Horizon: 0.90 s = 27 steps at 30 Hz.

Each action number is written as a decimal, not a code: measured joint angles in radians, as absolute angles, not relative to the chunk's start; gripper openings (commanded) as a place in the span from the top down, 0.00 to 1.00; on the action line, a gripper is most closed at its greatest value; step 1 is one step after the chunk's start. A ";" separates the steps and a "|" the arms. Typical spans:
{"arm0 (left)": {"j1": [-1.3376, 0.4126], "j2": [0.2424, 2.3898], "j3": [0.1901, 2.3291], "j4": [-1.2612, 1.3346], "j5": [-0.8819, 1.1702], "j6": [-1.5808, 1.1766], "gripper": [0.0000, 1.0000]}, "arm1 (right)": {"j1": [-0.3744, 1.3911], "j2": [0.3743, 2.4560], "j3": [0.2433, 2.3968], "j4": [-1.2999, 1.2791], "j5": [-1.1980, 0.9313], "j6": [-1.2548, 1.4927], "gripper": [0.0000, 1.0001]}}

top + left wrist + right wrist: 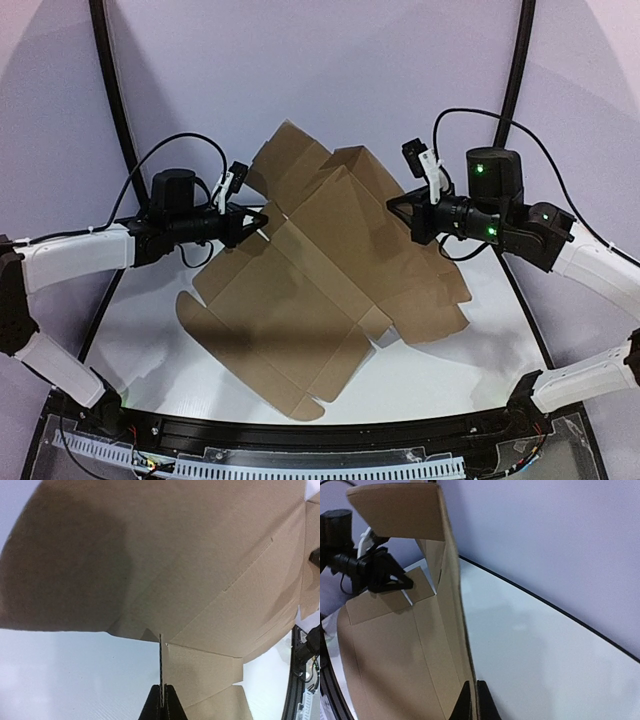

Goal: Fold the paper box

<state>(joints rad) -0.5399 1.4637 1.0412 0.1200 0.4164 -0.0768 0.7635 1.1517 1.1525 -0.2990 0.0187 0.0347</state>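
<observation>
The paper box (300,290) sheet sprawls mid-tabletop (450,372), with bare surface along its near and right edges. The left fingers (260,219) and the right fingers (394,206) each pinch a cardboard edge, pressed nearly together.

At the bottom centre, the right gripper (472,700) has its 2 black fingertips pinched on the edge of the paper box (400,650). The box rises up the left half, 1 flap bent over at the top. At mid left the left gripper (402,582) meets a small tab. The white table (545,670) fills the lower right.
</observation>
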 measured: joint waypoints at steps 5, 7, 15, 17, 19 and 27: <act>-0.599 1.449 1.044 0.091 0.320 0.000 0.99 | 0.763 1.174 1.193 -0.346 0.048 0.108 1.00; -0.625 1.449 1.052 0.059 0.269 0.048 0.99 | 0.763 1.183 1.202 -0.366 0.056 0.135 1.00; -0.818 1.450 1.077 -0.069 -0.080 0.279 0.99 | 0.756 1.226 1.235 -0.444 0.069 0.195 1.00; -0.867 1.462 1.087 -0.085 -0.181 0.344 0.99 | 0.752 1.232 1.238 -0.452 0.070 0.199 1.00; -0.912 1.494 1.111 -0.095 -0.284 0.406 0.99 | 0.752 1.234 1.238 -0.453 0.070 0.200 1.00; -1.030 1.663 1.171 -0.096 -0.531 0.585 0.99 | 0.752 1.237 1.237 -0.515 0.040 0.195 1.00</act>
<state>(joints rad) -1.0299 1.6630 1.1710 -0.0955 -0.5310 0.5847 0.7517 1.2366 1.2369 -0.5146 0.0398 0.1951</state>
